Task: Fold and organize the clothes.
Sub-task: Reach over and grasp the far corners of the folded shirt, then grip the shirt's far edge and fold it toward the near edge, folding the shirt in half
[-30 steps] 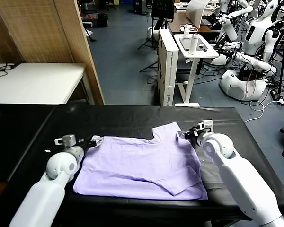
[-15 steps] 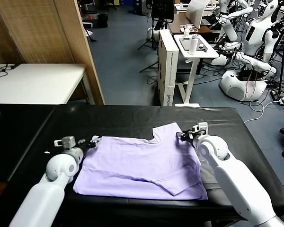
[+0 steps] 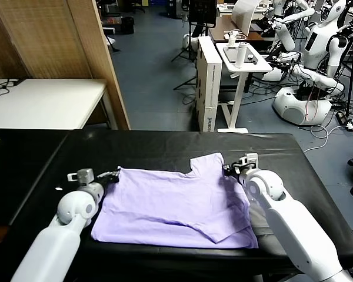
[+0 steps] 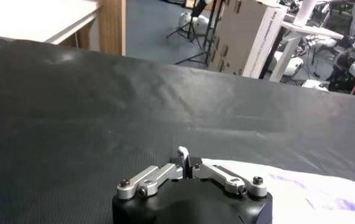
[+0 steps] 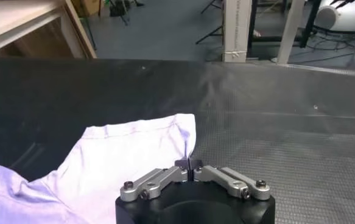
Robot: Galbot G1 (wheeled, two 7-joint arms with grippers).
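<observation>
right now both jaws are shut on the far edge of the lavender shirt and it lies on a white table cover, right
Not quite: the table cover is black, not white, as the head view shows. The rest holds: the left gripper and right gripper are shut on the far edge of the lavender shirt.

the black table cover (image 3: pixel 165 147) is bare between the t-shirt (image 3: pixel 176 202) and the far table edge, and passage is allowed there from side to side. bare cover is also seen to the left of the left gripper (image 3: pixel 113 175). the near right part is occupied by the right arm (image 3: pixel 288 217). beyond the far left corner, a wooden partition (image 3: pixel 100 64) and a white table (image 3: pixel 44 103) stand as obstacles.
</observation>
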